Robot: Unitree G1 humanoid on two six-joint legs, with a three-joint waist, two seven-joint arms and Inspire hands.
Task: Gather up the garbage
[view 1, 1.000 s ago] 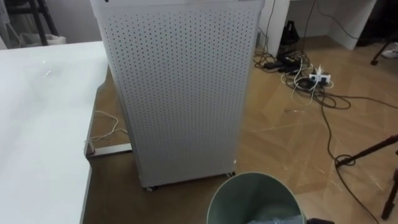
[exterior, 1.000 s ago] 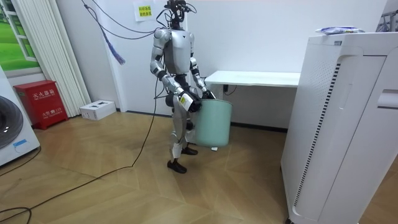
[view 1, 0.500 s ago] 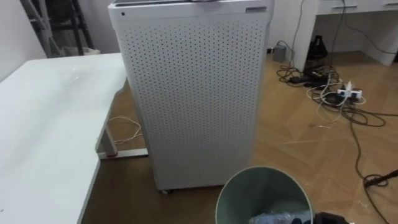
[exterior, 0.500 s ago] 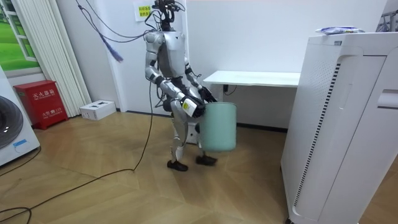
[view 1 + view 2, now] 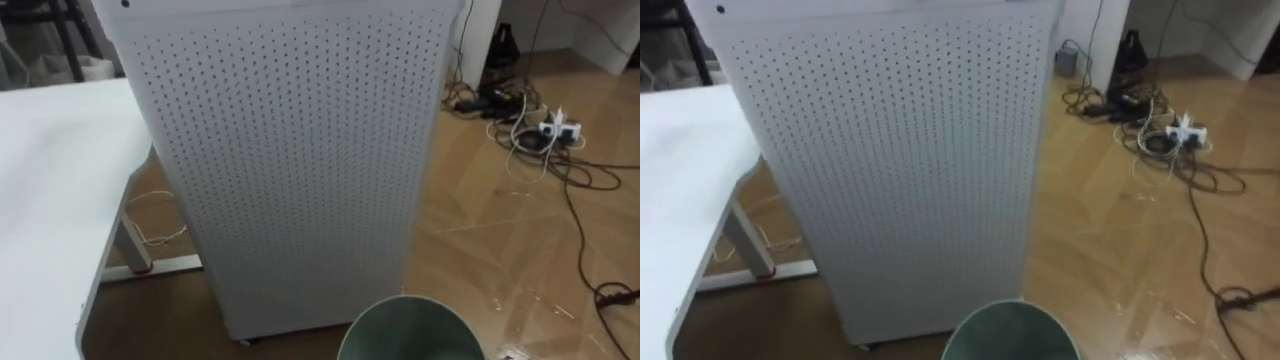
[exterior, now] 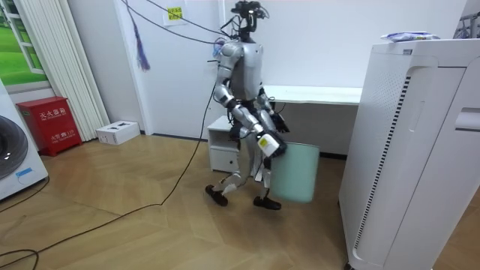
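We see the robot in the centre of the room view, legs apart as in a stride, facing the tall white air purifier [image 6: 412, 150] at the right of the frame. It holds a pale green waste bin [image 6: 296, 172] low in front of its body, opening upward. We judge that this keeps the bin ready under whatever is dropped in and leaves the way ahead in sight.

The right hand [image 6: 268, 144] lies against the near side of the bin close to its rim, and the left hand [image 6: 278, 121] sits just above and behind it. Both are too small here, so we cannot tell whether their fingers are spread, pressed together or curled on the bin.

We take the garbage to be the crumpled wrapper [image 6: 409, 35] lying on top of the purifier, at the upper right of the room view, well apart from the robot. It lies high, so we expect the bin to be brought right up to the purifier.

The eye views show what the room view hides: the purifier's perforated face fills the middle, and the bin's round rim lies at the bottom edge. A white table [image 5: 50, 200] runs down the left. A power strip [image 5: 555, 127] with tangled cables lies on the wooden floor at the upper right. The purifier's top is cut off there, and the bin's inside is too dark for us to judge its contents.
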